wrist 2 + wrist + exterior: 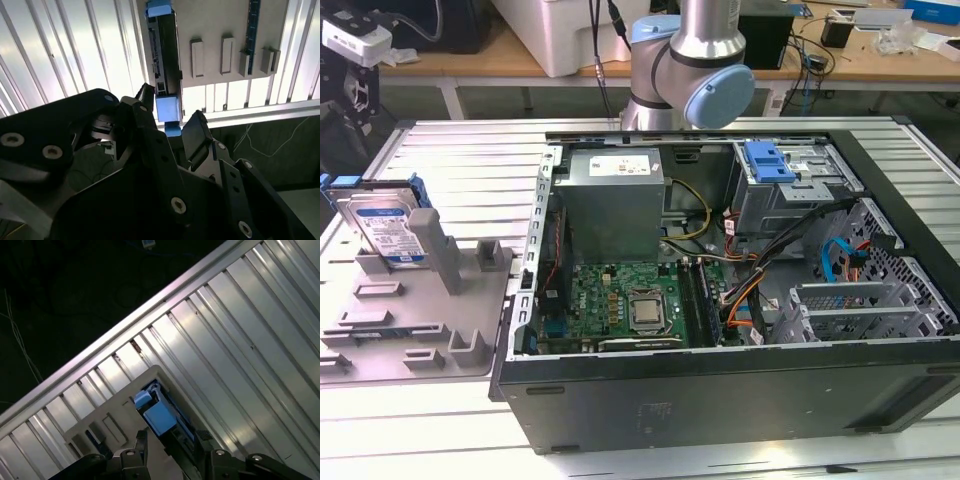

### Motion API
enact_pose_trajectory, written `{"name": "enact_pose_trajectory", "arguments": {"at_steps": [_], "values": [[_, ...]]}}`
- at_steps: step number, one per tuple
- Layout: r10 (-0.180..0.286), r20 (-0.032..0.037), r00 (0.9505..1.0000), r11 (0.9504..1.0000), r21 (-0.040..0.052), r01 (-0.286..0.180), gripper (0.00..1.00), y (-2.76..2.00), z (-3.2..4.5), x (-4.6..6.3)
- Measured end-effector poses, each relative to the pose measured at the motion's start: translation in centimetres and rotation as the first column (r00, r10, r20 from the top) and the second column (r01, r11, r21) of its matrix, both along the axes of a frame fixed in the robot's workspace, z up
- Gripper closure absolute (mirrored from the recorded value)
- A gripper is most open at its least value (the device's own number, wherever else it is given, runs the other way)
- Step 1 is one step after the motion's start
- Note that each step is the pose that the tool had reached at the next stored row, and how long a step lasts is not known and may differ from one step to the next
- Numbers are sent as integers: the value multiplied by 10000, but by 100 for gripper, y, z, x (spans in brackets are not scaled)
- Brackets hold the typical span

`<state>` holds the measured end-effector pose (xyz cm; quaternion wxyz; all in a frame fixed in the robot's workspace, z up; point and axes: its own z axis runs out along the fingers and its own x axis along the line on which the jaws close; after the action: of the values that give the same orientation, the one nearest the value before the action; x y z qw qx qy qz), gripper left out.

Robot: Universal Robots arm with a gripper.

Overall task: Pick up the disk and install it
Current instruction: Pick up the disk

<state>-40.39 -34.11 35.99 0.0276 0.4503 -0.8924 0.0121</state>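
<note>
Black and angular, the gripper (170, 117) is hanging with its fingers spread and nothing between them, looking down the thin edge of the disk (163, 55), so the pick-up step seems to be in hand, with the grasp not yet made. The disk, a flat silver slab with a white-and-blue label and blue plastic frame, is standing on edge in a matte grey moulded holder (440, 290) on the ribbed aluminium table (450, 150), at the exterior view's left, beside the open black computer case (720, 400). The next move is probably calling for squaring the fingers to the slab's smooth flat faces before closing.
</note>
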Motion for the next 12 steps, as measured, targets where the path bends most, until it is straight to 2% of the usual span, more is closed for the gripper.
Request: {"name": "enact_pose_trajectory", "arguments": {"at_steps": [1, 3, 6, 10, 12], "values": [[351, 1, 9994, 9994, 1, -351, 50, 0, -1, 0], [727, 1, 9974, 9974, 1, -727, 50, 0, -1, 0], [1468, 1, 9892, 9892, 1, -1468, 50, 0, -2, 0], [2292, 1, 9734, 9734, 1, -2292, 50, 0, -2, 0], [2688, 0, 9632, 9632, 1, -2688, 50, 0, -2, 0]]}}
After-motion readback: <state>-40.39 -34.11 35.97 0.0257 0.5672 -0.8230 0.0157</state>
